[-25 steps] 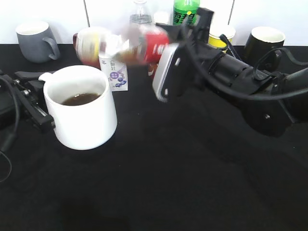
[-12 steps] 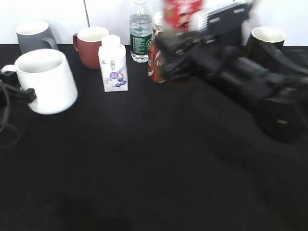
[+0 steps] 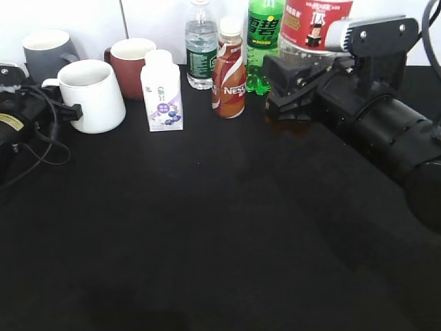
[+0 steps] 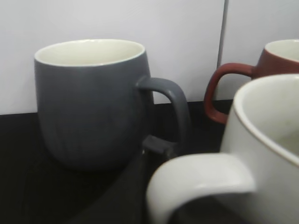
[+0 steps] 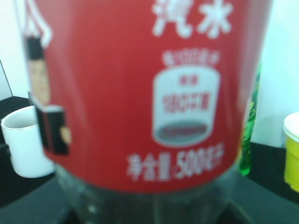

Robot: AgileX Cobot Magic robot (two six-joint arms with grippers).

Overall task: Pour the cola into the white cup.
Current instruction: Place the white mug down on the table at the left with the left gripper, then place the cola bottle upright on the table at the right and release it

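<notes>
The white cup stands at the back left, in front of a grey mug; its inside is not readable here. My left gripper is shut on its loop handle, which fills the lower part of the left wrist view beside one dark finger. The cola is upright at the back right with its red label up. My right gripper is shut on its lower body. In the right wrist view the cola's label fills the frame, and the white cup is small at the far left.
A row stands along the back: grey mug, dark red mug, white carton, water bottle, Nestle bottle, green soda bottle. A yellow cup stands behind the cola.
The cola went from tipped over the cup to upright and moved back right. The white cup was drawn from the near left to the back left, beside the grey mug.
</notes>
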